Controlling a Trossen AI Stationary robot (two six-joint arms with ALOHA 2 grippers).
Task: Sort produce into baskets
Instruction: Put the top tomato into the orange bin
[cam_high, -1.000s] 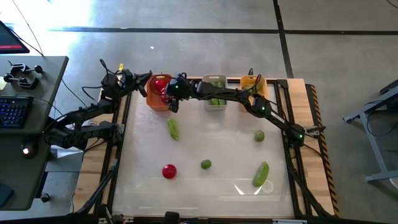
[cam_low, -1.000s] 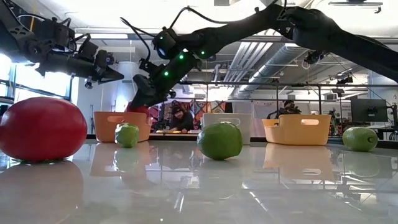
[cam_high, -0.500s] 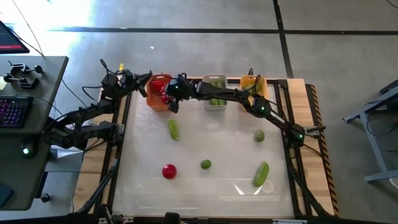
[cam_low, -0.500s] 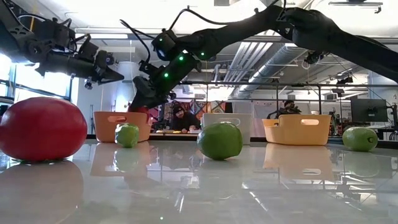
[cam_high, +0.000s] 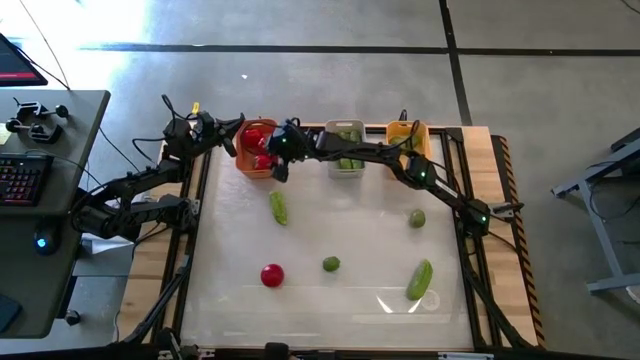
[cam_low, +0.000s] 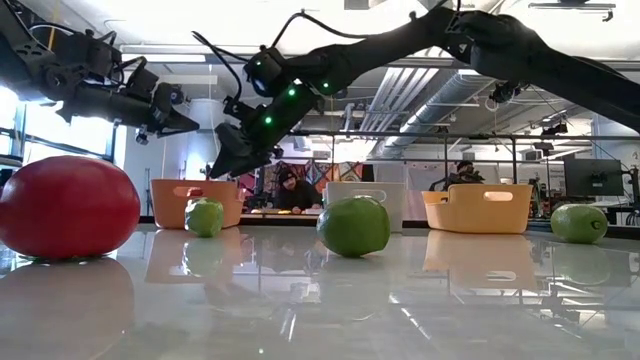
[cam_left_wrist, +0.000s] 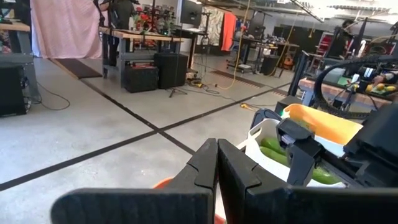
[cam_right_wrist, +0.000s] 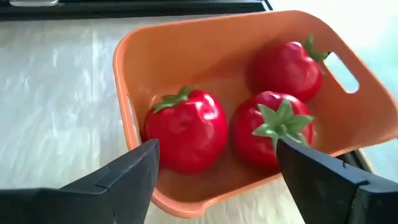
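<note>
The orange-red basket (cam_high: 244, 160) stands at the table's far edge with three red tomatoes (cam_right_wrist: 186, 127) lying in it. My right gripper (cam_high: 276, 165) hangs open and empty just above the basket's near rim; the right wrist view (cam_right_wrist: 217, 158) shows its fingers apart over the tomatoes. My left gripper (cam_high: 232, 140) is shut and empty, raised beside the basket's left end. The pale grey basket (cam_high: 345, 168) holds cucumbers (cam_high: 347, 160). The yellow-orange basket (cam_high: 408, 135) stands to its right.
On the white table lie a cucumber (cam_high: 278, 207), a tomato (cam_high: 272, 275), a lime (cam_high: 331, 264), a second lime (cam_high: 416, 218) and a second cucumber (cam_high: 419, 279). My right arm stretches across the far edge over the grey basket. People sit in the room behind.
In the low view a red tomato showed at my right gripper's fingers over the orange-red basket; it now has dropped out of sight into the basket. The gripper has kept its place above the basket.
</note>
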